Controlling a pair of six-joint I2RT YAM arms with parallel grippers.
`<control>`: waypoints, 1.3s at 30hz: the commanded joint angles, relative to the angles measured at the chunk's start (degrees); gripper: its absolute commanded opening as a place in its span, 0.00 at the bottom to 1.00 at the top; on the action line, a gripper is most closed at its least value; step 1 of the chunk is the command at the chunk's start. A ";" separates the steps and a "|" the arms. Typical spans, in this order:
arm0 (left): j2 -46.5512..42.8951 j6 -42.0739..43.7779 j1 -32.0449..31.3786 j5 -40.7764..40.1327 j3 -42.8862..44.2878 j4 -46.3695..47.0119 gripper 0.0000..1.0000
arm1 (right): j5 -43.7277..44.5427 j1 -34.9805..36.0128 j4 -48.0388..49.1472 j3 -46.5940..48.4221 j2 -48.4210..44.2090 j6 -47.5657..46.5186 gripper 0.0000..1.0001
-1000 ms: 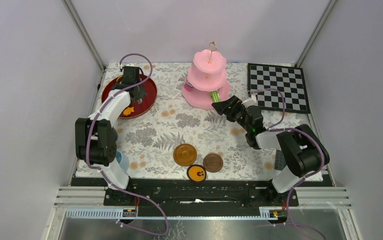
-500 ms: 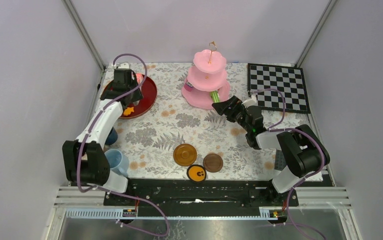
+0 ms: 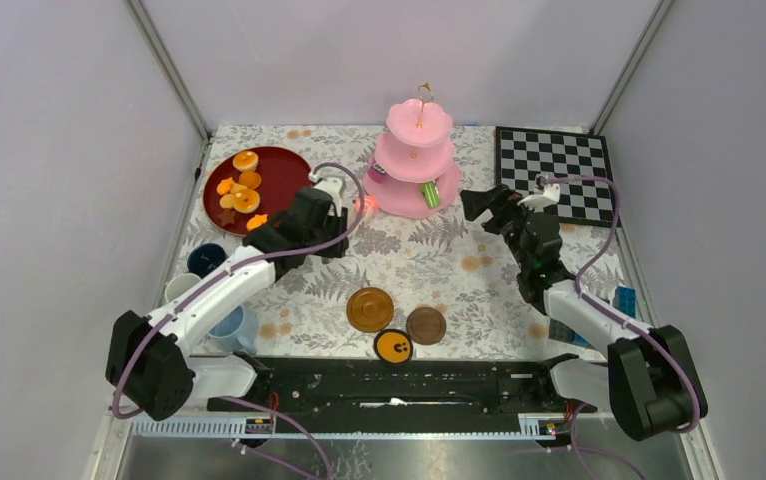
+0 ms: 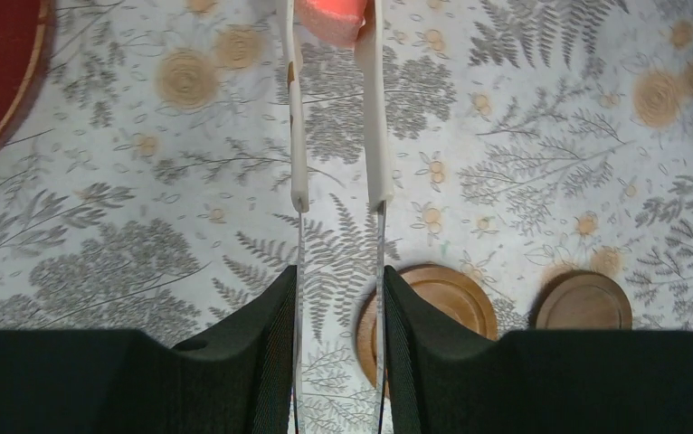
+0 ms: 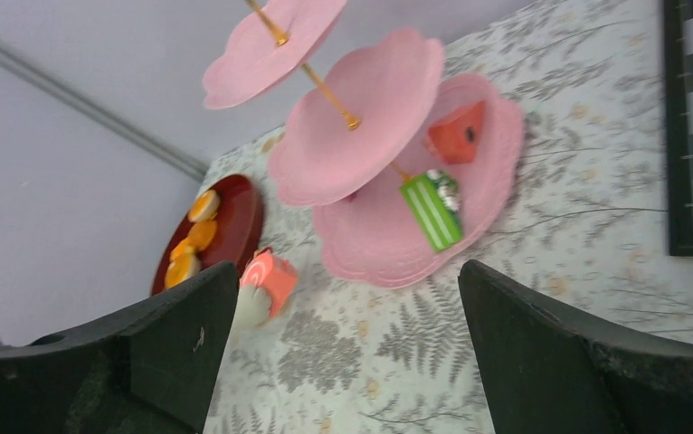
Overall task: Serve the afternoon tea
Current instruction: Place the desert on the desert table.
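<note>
Fern-printed cloth (image 3: 399, 262) covers the table, with plain grey walls on three sides.

Your left claw (image 3: 351, 203) is pinching a pink pastry (image 4: 329, 16) between its white fingertips. The pastry is held clear of the cloth. Just ahead of that claw, slightly to its right, stands the pink three-tier cake stand (image 3: 399, 203). The pastry is near the bottom tier's rim but apart from it. Off to the claw's left lies a dark red plate (image 3: 284, 172) carrying orange pastries (image 3: 242, 187). Back toward the wrist, two brown saucers (image 4: 429, 307) sit side by side on the cloth, one directly under the right finger. Well behind the claw, by the arm's base, are the dark-blue cup (image 3: 205, 260), the white cup (image 3: 181, 289) and the light-blue cup (image 3: 234, 325).

Your right claw (image 3: 479, 203) is spread wide with nothing between its jaws. It faces the stand from the other side, near it without touching. Straight ahead of it, on the bottom tier, lie a green striped pastry (image 5: 433, 210) and a red wedge (image 5: 459, 134). To this claw's right is the chessboard (image 3: 556, 175).
</note>
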 commanded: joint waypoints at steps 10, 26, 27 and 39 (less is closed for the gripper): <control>13.44 -1.22 -7.98 -6.15 10.15 9.55 0.00 | 7.29 -2.60 -3.49 -3.49 -3.17 -5.09 0.98; 29.58 -0.78 -10.17 -7.61 24.38 9.36 0.00 | 6.69 -3.19 -1.68 -4.25 -2.06 -4.17 0.98; 30.24 -0.92 -10.13 -8.42 25.19 8.58 0.00 | 6.69 -3.27 -1.67 -4.30 -2.06 -4.07 0.98; 31.58 -1.48 -10.16 -8.50 26.91 6.67 0.23 | 5.77 -3.59 -0.74 -4.46 -1.35 -3.43 0.98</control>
